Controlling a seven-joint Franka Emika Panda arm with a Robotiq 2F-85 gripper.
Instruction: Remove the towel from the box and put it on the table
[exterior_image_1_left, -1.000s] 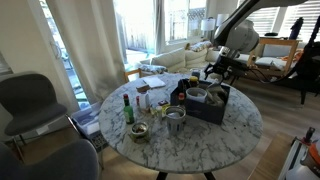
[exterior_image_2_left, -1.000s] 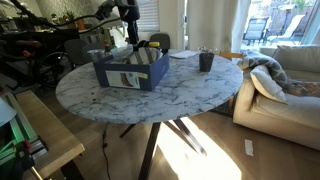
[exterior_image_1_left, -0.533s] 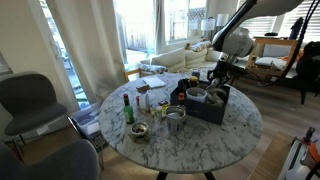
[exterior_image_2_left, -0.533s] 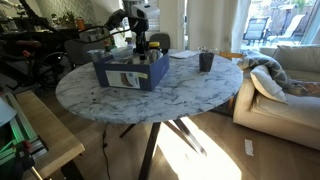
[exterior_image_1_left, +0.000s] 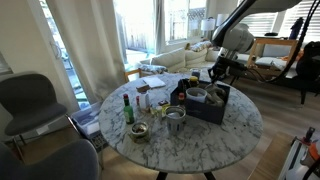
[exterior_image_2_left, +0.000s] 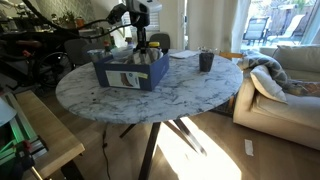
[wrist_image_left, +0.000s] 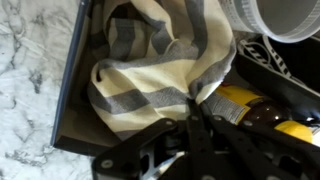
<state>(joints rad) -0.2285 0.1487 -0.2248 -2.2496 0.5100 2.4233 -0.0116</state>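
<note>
Towel (wrist_image_left: 150, 55), cream with grey stripes, is seen bunched inside the box (wrist_image_left: 68, 90) in the wrist view, pressed against its dark wall. A fold of it is pinched between the closed fingers of the gripper (wrist_image_left: 190, 108). A yellow-labelled bottle (wrist_image_left: 250, 108) is seen just beside the cloth, and a white container (wrist_image_left: 285, 15) lies past it. In an exterior view the box (exterior_image_2_left: 130, 72) is shown standing on the marble table (exterior_image_2_left: 150, 105), with the gripper (exterior_image_2_left: 140, 45) reaching into it from above. A dark cup (exterior_image_2_left: 206, 61) is set farther back on the table.
</note>
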